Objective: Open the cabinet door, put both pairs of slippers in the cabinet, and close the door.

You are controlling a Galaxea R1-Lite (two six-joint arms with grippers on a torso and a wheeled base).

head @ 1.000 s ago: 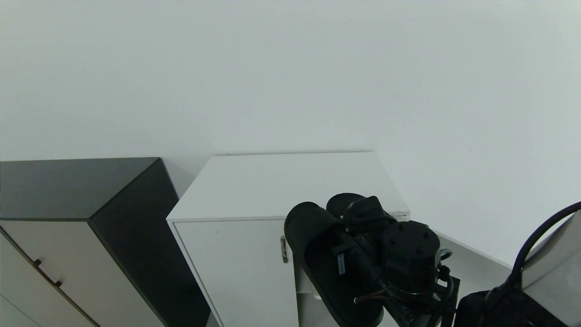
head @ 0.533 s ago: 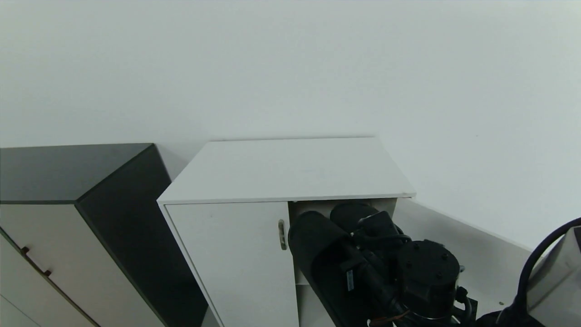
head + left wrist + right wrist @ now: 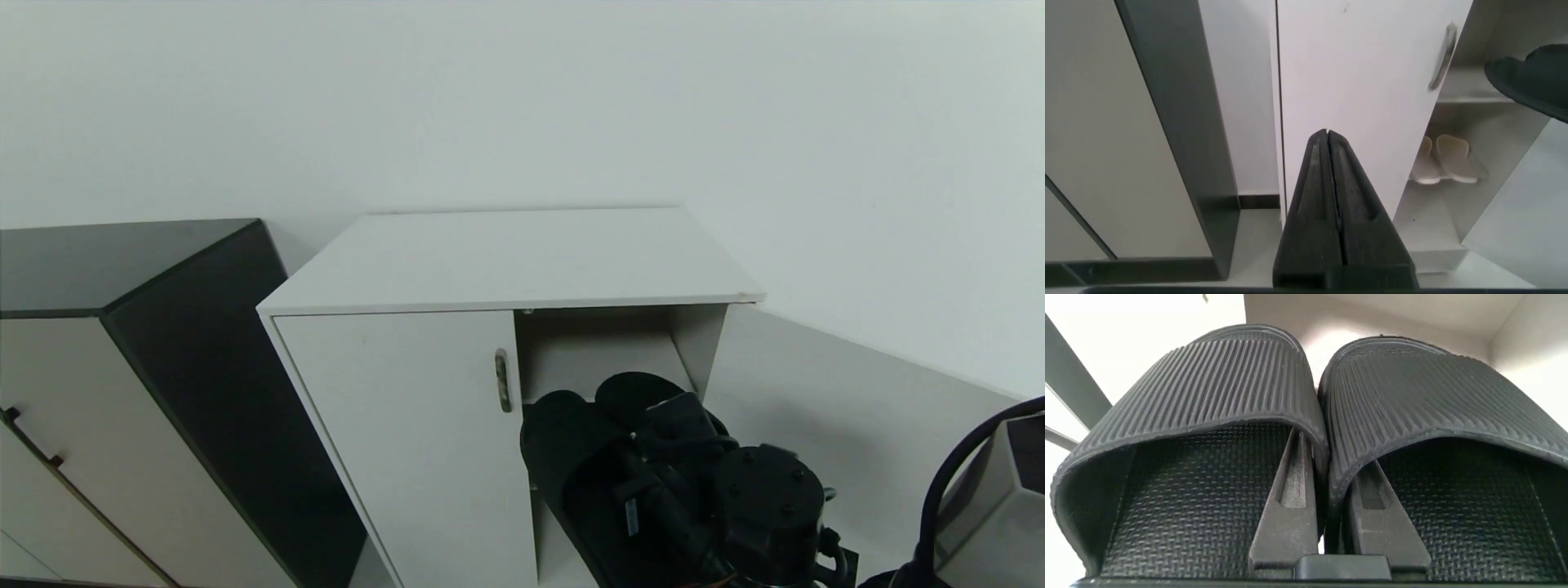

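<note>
Change: the whole head view has shifted, so the camera moved; measured against the cabinet (image 3: 522, 253), the black slippers (image 3: 571, 441) sit lower than a second ago, down from its top edge to the front of the open right compartment
Right gripper (image 3: 1329, 469): one finger inside each black slipper, clamped on the two side walls that meet between them
Black slippers: carried side by side on the right gripper, toes pointing away from the wrist, toward the open compartment just ahead
Left gripper (image 3: 1328, 139): fingers pressed together, nothing between them
Closed door (image 3: 408, 425): straight ahead of the left gripper, apart from it; its handle (image 3: 500, 380) is on the edge nearest the right gripper
White slippers (image 3: 1445, 157): inside the cabinet, beyond the left gripper and past the handle, side by side on a lower level under a shelf (image 3: 1470, 98)
Dark-topped cabinet (image 3: 122, 261): beside the white cabinet, on the far side from the right gripper
</note>
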